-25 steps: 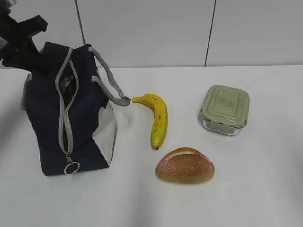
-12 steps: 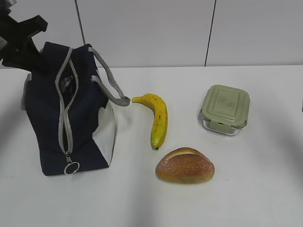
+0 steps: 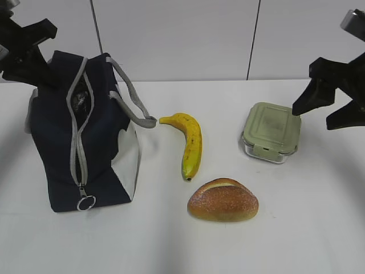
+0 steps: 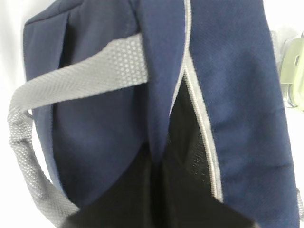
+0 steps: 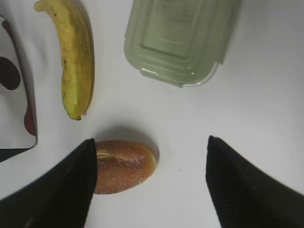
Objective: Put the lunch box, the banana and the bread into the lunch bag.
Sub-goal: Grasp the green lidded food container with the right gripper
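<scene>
The dark navy lunch bag stands at the left, with its grey zipper open along the top. My left gripper is at the bag's far top edge. In the left wrist view it is shut on the navy fabric beside the zipper opening of the bag. The banana, the bread and the lunch box lie on the table. My right gripper hangs open and empty just right of the lunch box. The right wrist view shows it above the bread, the banana and the lunch box.
The white table runs to a pale panelled wall at the back. The bag's grey strap handle droops toward the banana. The bag's white end panel shows at the left edge of the right wrist view.
My right gripper has come into the exterior view from the right, open, beside the lunch box. The left gripper, the bag and the food have not moved.
</scene>
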Available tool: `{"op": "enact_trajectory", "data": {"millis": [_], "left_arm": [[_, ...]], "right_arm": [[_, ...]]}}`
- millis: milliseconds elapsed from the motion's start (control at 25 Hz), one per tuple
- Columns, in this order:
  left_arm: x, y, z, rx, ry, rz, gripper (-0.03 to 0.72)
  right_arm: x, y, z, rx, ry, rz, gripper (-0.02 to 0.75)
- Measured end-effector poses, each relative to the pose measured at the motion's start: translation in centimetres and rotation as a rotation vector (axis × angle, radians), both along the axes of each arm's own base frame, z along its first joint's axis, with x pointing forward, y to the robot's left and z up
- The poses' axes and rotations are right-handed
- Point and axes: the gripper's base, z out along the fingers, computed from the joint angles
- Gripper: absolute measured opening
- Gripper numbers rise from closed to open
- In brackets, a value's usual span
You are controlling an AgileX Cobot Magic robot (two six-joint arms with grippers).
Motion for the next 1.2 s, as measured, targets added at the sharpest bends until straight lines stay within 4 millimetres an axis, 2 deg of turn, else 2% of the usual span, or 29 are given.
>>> {"op": "enact_trajectory", "data": {"millis": [120,240,640,800,960,1200], "left_arm": [[0.0,0.0,0.0,0.001,-0.002,-0.004,-0.003],[0.0,0.0,0.0,0.001,-0.003,-0.005,-0.003],[0.0,0.0,0.0,0.002,-0.003,-0.006,-0.003],[0.0,0.0,0.0,0.002,-0.003,-0.006,-0.003],[0.0,0.0,0.0,0.002,-0.003,-0.006,-0.003],[0.0,0.0,0.0,0.003,-0.005,-0.009,-0.003]], "right_arm": [[1.8,-0.6,-1.0,0.062,0.014,0.021,0.526],[3.1,-2.2,-2.4,0.094,0.021,0.023,0.526],[5.7,-7.0,-7.9,0.241,-0.013,0.038,0.555],[6.7,-7.8,-10.8,0.332,0.007,0.070,0.564],[7.9,-8.1,-12.8,0.374,0.019,0.096,0.565],[10.0,-8.5,-13.6,0.403,-0.011,0.109,0.565]]}}
